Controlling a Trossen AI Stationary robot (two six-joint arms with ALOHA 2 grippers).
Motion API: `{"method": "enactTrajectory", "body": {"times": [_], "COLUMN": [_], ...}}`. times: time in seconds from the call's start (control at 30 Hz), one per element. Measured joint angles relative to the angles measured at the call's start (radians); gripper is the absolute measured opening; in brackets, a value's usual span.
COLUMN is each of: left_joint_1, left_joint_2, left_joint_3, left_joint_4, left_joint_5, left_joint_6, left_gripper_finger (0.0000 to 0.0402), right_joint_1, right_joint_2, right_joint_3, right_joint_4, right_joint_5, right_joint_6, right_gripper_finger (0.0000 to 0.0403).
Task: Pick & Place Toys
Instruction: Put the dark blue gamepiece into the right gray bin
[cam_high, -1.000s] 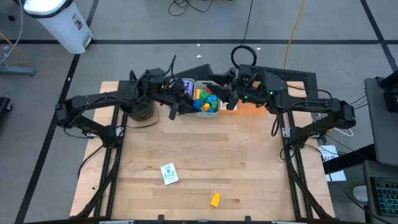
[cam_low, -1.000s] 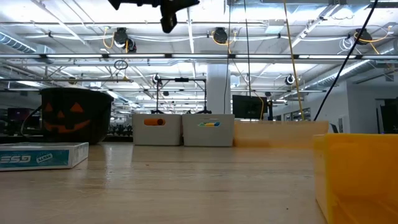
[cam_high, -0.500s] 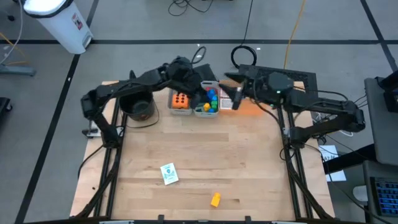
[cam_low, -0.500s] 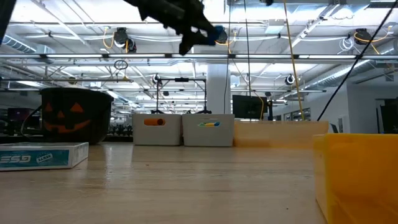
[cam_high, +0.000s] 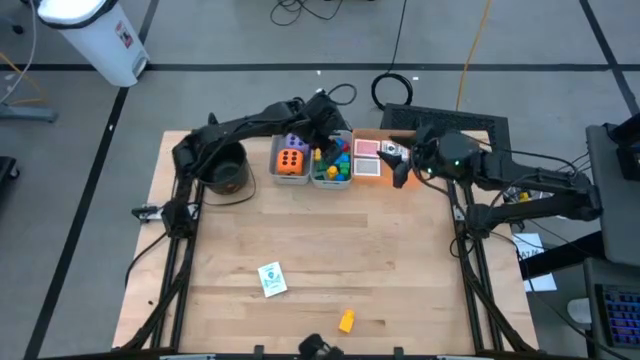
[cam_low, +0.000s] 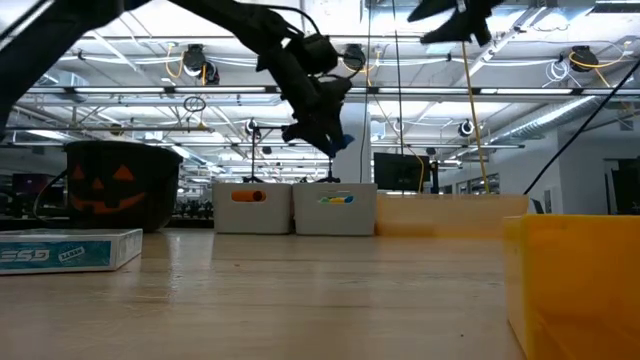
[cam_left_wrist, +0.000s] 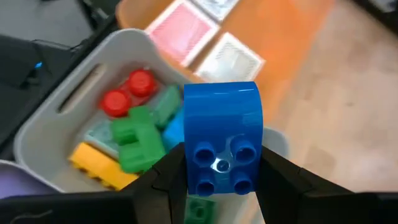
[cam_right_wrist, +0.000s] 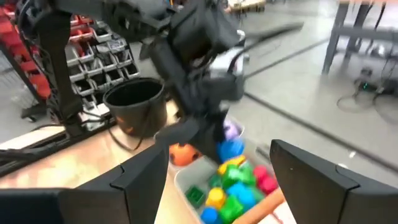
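Note:
My left gripper (cam_high: 323, 130) is shut on a blue brick (cam_left_wrist: 221, 134) above the grey bin of coloured bricks (cam_high: 333, 166); the brick also shows in the low view (cam_low: 341, 143). The bin beside it (cam_high: 290, 160) holds an orange and a purple die. My right gripper (cam_high: 399, 172) is open and empty over the flat orange tray (cam_high: 390, 178), where picture cards (cam_high: 367, 150) lie. A card (cam_high: 271, 279) box and a yellow brick (cam_high: 346, 320) are on the table near its near edge. My left gripper pinches the blue brick by two opposite sides (cam_left_wrist: 189, 168) between its two fingers (cam_left_wrist: 166, 177). The fingers slant down from above. The brick's studded face (cam_left_wrist: 224, 165) is turned toward the wrist. The brick is lifted clear above the bin of bricks.
A black pumpkin bucket (cam_high: 225, 175) stands left of the bins. In the low view a card box (cam_low: 70, 250) lies at the near left and the yellow brick (cam_low: 575, 290) stands close at the right. The table's middle is bare wood (cam_high: 330, 235).
My left gripper has swung from the die bin toward the table's right edge and come down over the brick bin, carrying the blue brick. My right gripper has drawn away from the bins toward the table's right edge, over the orange tray.

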Motion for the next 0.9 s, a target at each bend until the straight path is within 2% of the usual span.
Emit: {"method": "enactTrajectory", "body": {"times": [0.23,0.37,0.9], "left_joint_1": [0.029,0.035,0.029], "left_joint_2": [0.133,0.184,0.239], "left_joint_3": [0.146,0.201,0.203], "left_joint_4": [-0.117,-0.144,-0.158], "left_joint_5": [-0.031,-0.055,-0.110], "left_joint_6": [0.018,0.018,0.128], "left_gripper_finger": [0.0145,0.0145,0.0145], "right_joint_1": [0.000,0.000,-0.001], "right_joint_2": [-0.063,-0.088,-0.094], "right_joint_3": [-0.204,-0.271,-0.284], "right_joint_4": [0.126,0.185,0.196], "right_joint_5": [-0.002,-0.004,-0.002], "right_joint_6": [0.215,0.259,0.248], "right_gripper_finger": [0.0269,0.0269,0.0270]}}
